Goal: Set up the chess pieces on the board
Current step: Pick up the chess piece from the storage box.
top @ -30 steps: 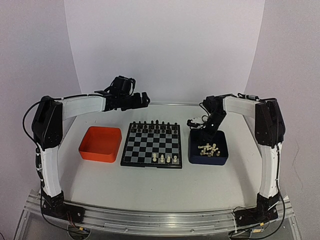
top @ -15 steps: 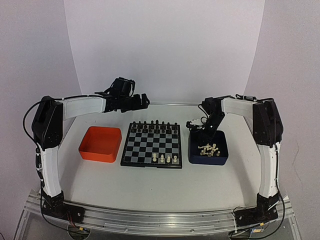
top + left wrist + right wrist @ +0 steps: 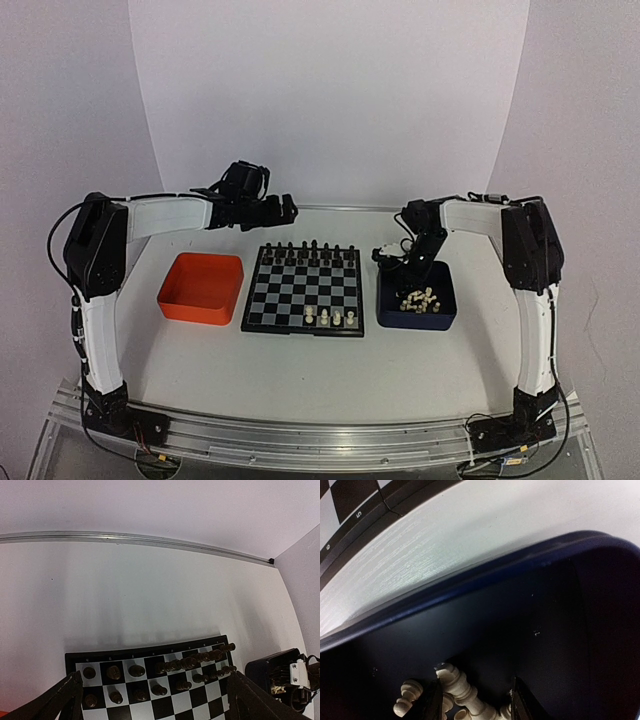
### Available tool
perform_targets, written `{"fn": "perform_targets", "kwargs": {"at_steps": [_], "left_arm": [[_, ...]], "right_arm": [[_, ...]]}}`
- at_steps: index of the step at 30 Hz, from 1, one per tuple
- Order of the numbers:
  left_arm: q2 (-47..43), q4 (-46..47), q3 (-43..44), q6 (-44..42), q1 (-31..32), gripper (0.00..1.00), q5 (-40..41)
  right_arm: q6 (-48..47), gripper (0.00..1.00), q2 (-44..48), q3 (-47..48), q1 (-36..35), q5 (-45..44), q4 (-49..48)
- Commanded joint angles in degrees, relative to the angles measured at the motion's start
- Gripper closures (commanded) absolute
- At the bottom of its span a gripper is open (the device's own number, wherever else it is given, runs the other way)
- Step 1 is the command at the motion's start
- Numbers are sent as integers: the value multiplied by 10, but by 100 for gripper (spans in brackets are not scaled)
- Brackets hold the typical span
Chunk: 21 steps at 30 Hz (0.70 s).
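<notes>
**Cream chess pieces [image 3: 417, 298] mostly heaped in the right tray**

Left end effector [image 3: 287, 208] hovers spread wide over the board's [image 3: 303, 288] far-left corner. A few cream pieces stand on its near row. In the dark blue tray [image 3: 417, 321], the right end effector [image 3: 476, 700], half-spread, straddles one.

You have the board [image 3: 300, 285] sitting between the left tray [image 3: 195, 310] and the right tray [image 3: 415, 322]. Loose pieces [image 3: 418, 298] lie in the right tray. On the board, near pieces [image 3: 330, 318] stand at your edge and far pieces [image 3: 305, 250] along the back.

Cream-white chess pieces [image 3: 418, 298]: loose toppled heap directly under right tool [image 3: 475, 702]; one lies between its fingertips. Four stand upright on black-and-grey board [image 3: 300, 290], near row, left of that tool.
</notes>
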State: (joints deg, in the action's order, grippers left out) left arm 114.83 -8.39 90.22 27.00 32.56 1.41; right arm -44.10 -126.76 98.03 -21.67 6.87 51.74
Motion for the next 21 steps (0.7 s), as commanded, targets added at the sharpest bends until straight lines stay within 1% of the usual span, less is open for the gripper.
{"fn": "perform_targets", "kwargs": {"at_steps": [1, 9, 19, 21], "left_arm": [[-37, 20, -3, 2, 1, 0, 6], [-35, 15, -1, 3, 1, 0, -1], [-35, 20, -4, 6, 1, 0, -5], [-35, 22, -5, 6, 1, 0, -6]], "right_arm": [[-15, 58, -7, -7, -4, -6, -5], [-17, 63, -20, -5, -4, -8, -11], [-22, 73, -8, -5, -6, 3, -16], [-22, 76, -3, -6, -6, 6, -17]]}}
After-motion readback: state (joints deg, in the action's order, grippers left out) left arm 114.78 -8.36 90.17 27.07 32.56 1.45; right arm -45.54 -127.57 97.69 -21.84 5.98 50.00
